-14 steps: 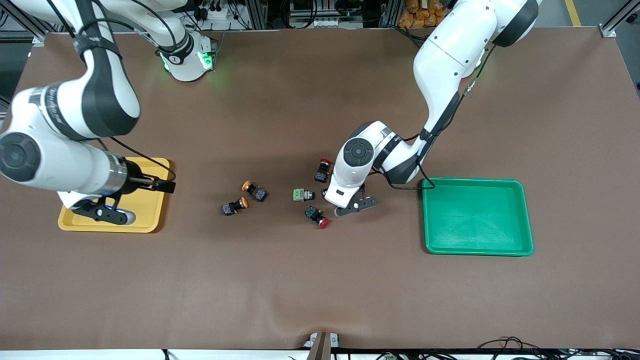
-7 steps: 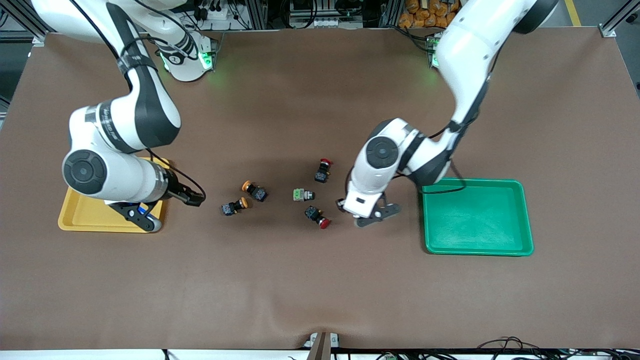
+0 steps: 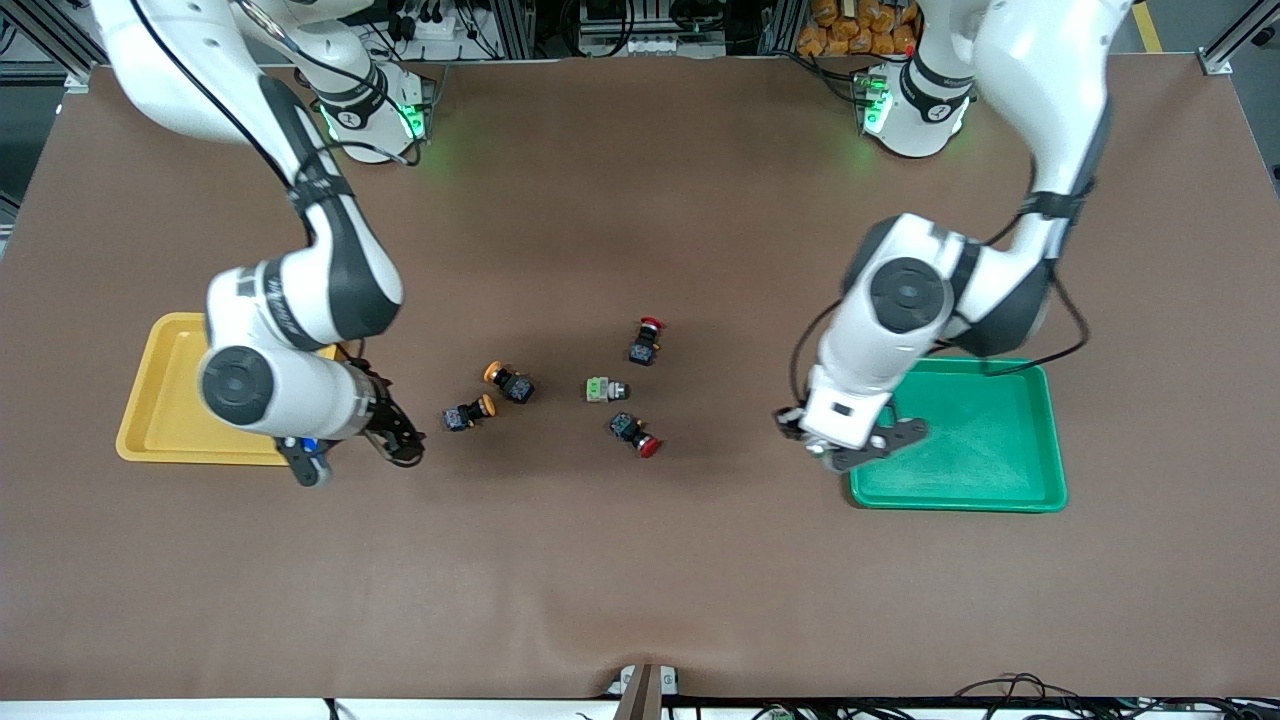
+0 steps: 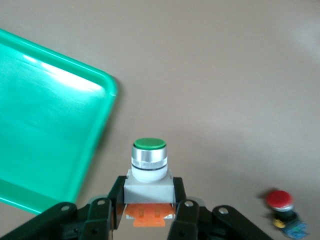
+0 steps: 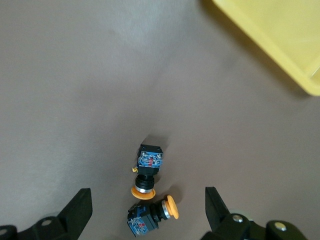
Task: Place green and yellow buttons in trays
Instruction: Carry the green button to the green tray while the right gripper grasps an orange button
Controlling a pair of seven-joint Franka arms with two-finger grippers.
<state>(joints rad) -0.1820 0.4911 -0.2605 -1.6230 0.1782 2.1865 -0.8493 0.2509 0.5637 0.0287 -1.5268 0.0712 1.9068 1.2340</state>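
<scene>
The left tool (image 4: 149, 220) is clamped on a green-capped push button (image 4: 149, 170) with a grey-white body and orange base, held over bare bench (image 3: 640, 580) just off the green tray (image 3: 990, 480), at the tray edge that faces the loose switches. In the front view this tool (image 3: 845, 450) hangs about midway along that tray's left edge.

The right tool (image 5: 150, 215) has its fingers wide apart and holds nothing; it hangs over open bench between the yellow tray (image 3: 165, 400) and two orange-capped buttons (image 3: 490, 395), which lie close together. In the front view it (image 3: 350, 455) sits just off the yellow tray's corner.

At mid-bench lies a pale green-and-grey button (image 3: 605, 389), with one red-capped switch (image 3: 646, 341) farther from the camera and another (image 3: 636, 433) nearer. Both trays hold nothing visible. Wide bare bench runs along the camera's edge.
</scene>
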